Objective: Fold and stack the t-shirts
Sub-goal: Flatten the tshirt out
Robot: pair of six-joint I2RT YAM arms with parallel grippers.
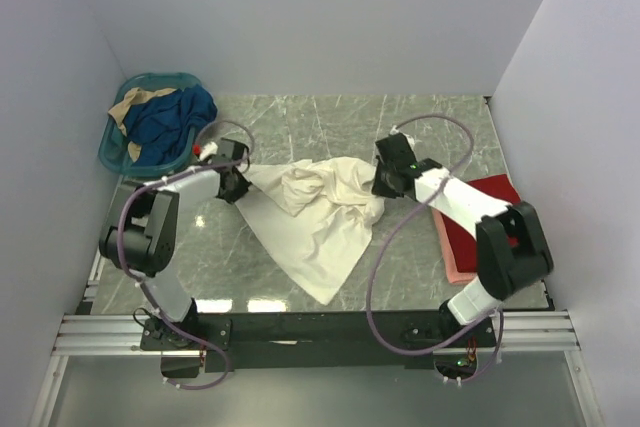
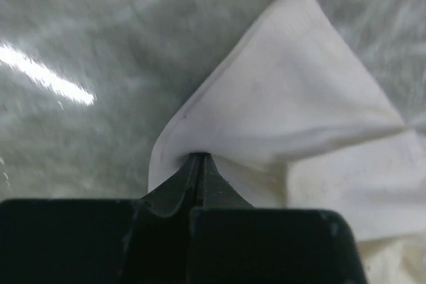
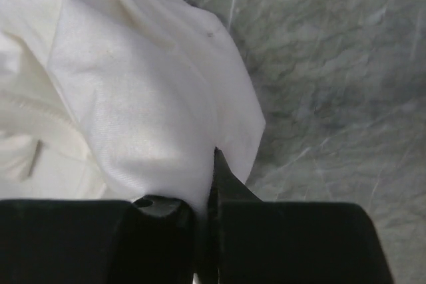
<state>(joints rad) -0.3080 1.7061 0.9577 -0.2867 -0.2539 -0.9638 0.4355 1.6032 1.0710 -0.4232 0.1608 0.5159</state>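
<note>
- Left jaws: closed tight on the cream tee [image 1: 315, 217]. In the left wrist view, the two black tips meet on a folded edge of the cloth [image 2: 293, 98], and a stitched hem runs up and away from the pinch.
- Right jaws: narrow and pinched on a fold of the same tee. In the right wrist view, the cloth [image 3: 133, 98] drops into the slit between the tips and billows out above them.
- The cream tee sits mid-counter, crumpled rather than flat. It bunches up between the two grip points, which hold its left and right ends, and a long flap trails toward the near edge of the counter [image 1: 300, 127].
- The cloth looks raised at the right pinch, and the marble shows past its edge there. I can't tell how high it is.
- Red tee [image 1: 497, 190]: at the right side of the counter, partly under the right arm [image 1: 455, 197]. It lies on the pink tee [image 1: 455, 269], of which only a strip shows along the near-left edge.
- Both of those tees are apart from the cream one.
- Teal basket [image 1: 160, 76]: in the far-left corner against the wall, just beyond the left jaws. It holds a blue cloth [image 1: 170, 117] and a tan one [image 1: 130, 102], heaped loosely.
- Left arm [image 1: 150, 232]: elbow bent, reaching in from the left.
</note>
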